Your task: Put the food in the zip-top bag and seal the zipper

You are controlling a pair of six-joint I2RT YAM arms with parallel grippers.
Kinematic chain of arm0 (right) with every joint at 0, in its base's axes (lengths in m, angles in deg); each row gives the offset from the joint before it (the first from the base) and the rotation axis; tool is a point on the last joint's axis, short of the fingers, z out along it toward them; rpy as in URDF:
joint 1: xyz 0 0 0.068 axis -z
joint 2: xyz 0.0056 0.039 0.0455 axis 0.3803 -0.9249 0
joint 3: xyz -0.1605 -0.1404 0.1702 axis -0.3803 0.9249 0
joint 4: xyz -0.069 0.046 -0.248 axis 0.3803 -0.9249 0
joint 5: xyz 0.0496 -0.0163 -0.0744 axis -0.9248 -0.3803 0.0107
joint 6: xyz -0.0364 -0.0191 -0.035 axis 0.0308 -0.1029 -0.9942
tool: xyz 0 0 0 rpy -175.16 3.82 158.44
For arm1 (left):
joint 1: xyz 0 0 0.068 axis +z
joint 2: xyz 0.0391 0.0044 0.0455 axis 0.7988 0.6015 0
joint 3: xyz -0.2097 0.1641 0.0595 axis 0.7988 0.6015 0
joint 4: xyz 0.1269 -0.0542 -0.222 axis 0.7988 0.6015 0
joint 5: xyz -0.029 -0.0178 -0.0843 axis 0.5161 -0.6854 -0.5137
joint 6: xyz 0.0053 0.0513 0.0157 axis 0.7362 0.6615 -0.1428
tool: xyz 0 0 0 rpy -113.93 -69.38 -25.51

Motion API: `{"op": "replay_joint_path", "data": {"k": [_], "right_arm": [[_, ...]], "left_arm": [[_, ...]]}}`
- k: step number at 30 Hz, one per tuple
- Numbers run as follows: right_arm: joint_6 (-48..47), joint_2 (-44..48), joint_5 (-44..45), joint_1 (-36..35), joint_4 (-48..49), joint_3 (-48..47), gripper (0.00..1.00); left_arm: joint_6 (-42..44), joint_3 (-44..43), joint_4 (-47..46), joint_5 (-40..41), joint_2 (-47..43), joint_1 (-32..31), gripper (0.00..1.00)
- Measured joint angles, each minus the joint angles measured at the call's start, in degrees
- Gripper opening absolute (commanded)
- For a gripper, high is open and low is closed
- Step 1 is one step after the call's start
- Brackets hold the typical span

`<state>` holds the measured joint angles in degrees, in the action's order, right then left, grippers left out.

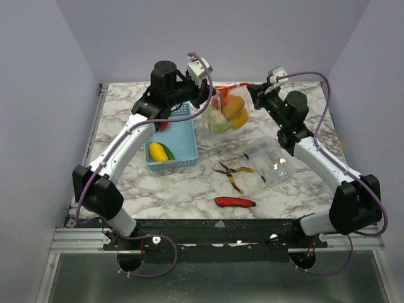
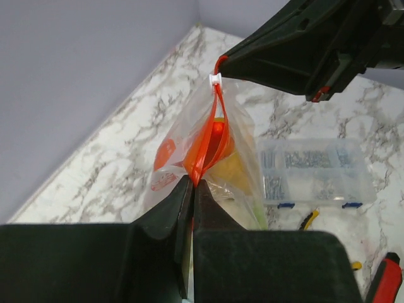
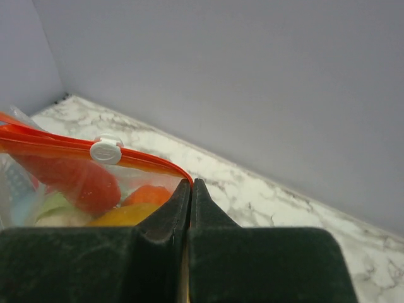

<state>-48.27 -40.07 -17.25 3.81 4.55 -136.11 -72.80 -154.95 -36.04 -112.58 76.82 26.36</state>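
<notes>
Stretched zip-top bag (image 1: 226, 118) at the desk's (image 1: 189, 186) far edge
Clamped on the zipper (image 2: 207, 145): left end effector (image 2: 192, 187), right end effector (image 3: 190, 187); overpulling may slip it free, dropping the food (image 1: 235, 107).

Glossy clear bag (image 2: 184, 132), probably soft plastic

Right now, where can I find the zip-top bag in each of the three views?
Top external: the zip-top bag is at far centre, held up between the two grippers.
Left wrist: centre, rising from the left gripper.
Right wrist: lower left, ending at the right gripper.
Shared landmark: the red-orange zipper along its mouth, visible in all three.
</notes>
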Motion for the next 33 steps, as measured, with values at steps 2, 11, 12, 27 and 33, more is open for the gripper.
{"op": "replay_joint_path", "data": {"k": [2, 11, 12, 27, 33], "right_arm": [[0.17, -1.42, 0.07, 0.07, 0.74, 2.54, 0.00], [0.02, -4.15, -1.38, 0.39, -3.91, 4.85, 0.00], [-0.02, -3.67, -1.77, 0.55, -3.72, 4.87, 0.00], [-0.35, -2.40, -6.78, 0.68, -1.84, 5.22, 0.00], [-0.31, -2.40, -7.28, 0.68, -1.84, 5.22, 0.00]], "left_arm": [[0.04, 1.49, 0.22, 0.79, 1.99, 0.35, 0.00], [-0.22, 2.03, 11.21, 3.43, 9.05, 1.79, 0.50], [-0.37, 1.92, 11.37, 3.39, 8.28, 1.77, 0.53], [-0.96, -14.99, 19.54, 7.32, 7.52, -2.45, 0.39], [-9.64, -11.96, 20.59, 11.37, 8.33, -4.22, 0.38]]}}
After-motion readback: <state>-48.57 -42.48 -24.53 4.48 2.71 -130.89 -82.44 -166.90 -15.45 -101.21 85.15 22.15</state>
